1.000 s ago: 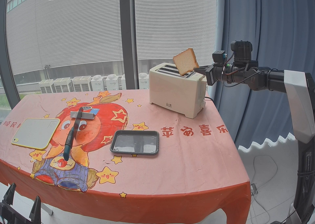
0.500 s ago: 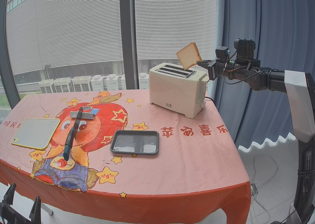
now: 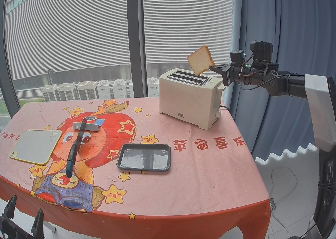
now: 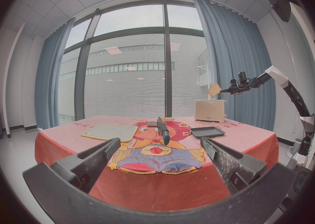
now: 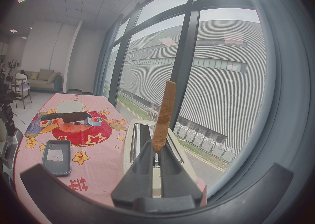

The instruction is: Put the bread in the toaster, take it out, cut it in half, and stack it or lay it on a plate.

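Observation:
A slice of bread [image 3: 200, 60] hangs in the air just above the cream toaster [image 3: 189, 97], clear of its slots. My right gripper [image 3: 212, 68] is shut on the slice's lower corner; the right wrist view shows the bread [image 5: 164, 116] edge-on, pinched by the fingers [image 5: 144, 164] over the toaster [image 5: 141, 142]. On the table lie a dark tray [image 3: 144, 157], a knife [image 3: 74, 148] resting on its stand, and a pale cutting board [image 3: 35, 141]. My left gripper [image 4: 157, 150] stands open, low in front of the table's near edge.
The pink cloth-covered table [image 3: 196, 183] ends close to the toaster on the right. A window pillar [image 3: 135, 33] and blue curtain [image 3: 280, 15] stand behind the toaster. Bare cloth lies between the tray and the toaster.
My right gripper lifted the bread up out of the toaster slot and slightly back. The head camera shifted a little, moving the whole scene.

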You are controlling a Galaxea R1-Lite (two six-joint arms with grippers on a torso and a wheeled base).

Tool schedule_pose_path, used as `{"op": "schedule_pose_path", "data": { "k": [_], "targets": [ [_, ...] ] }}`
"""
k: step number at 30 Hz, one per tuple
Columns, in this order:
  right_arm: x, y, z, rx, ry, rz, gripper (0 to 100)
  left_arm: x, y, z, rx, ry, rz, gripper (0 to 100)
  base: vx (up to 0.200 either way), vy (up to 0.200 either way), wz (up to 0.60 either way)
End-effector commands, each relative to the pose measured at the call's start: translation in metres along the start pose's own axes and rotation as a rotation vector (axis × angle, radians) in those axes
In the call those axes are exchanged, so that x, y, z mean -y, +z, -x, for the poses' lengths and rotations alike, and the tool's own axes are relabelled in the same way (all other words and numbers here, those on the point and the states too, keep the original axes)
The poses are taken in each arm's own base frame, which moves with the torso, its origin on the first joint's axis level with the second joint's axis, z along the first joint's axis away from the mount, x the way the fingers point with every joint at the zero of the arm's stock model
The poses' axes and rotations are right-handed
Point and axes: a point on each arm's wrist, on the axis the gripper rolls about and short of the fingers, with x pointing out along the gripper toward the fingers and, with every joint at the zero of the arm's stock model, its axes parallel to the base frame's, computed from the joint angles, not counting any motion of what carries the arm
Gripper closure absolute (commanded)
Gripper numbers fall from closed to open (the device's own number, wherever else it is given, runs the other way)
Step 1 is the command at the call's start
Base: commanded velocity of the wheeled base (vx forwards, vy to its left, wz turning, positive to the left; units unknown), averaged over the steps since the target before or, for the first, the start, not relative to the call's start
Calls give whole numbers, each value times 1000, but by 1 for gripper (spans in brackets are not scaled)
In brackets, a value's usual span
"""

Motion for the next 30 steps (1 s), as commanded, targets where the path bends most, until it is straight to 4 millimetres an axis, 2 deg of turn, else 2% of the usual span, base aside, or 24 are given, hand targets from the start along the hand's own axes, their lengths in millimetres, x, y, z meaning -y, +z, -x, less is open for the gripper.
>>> {"op": "schedule_pose_path", "data": {
  "k": [1, 14, 30],
  "targets": [
    [-3, 0, 6, -16, 11, -4, 100, 0, -5, 0, -5, 0, 0, 0, 0, 0, 0],
    [-12, -2, 18, -39, 42, 2, 100, 0, -5, 0, -5, 0, 2, 0, 0, 0, 0],
    [-12, -11, 13, -61, 46, -11, 100, 0, -5, 0, -5, 0, 0, 0, 0, 0, 0]
  ]
}}
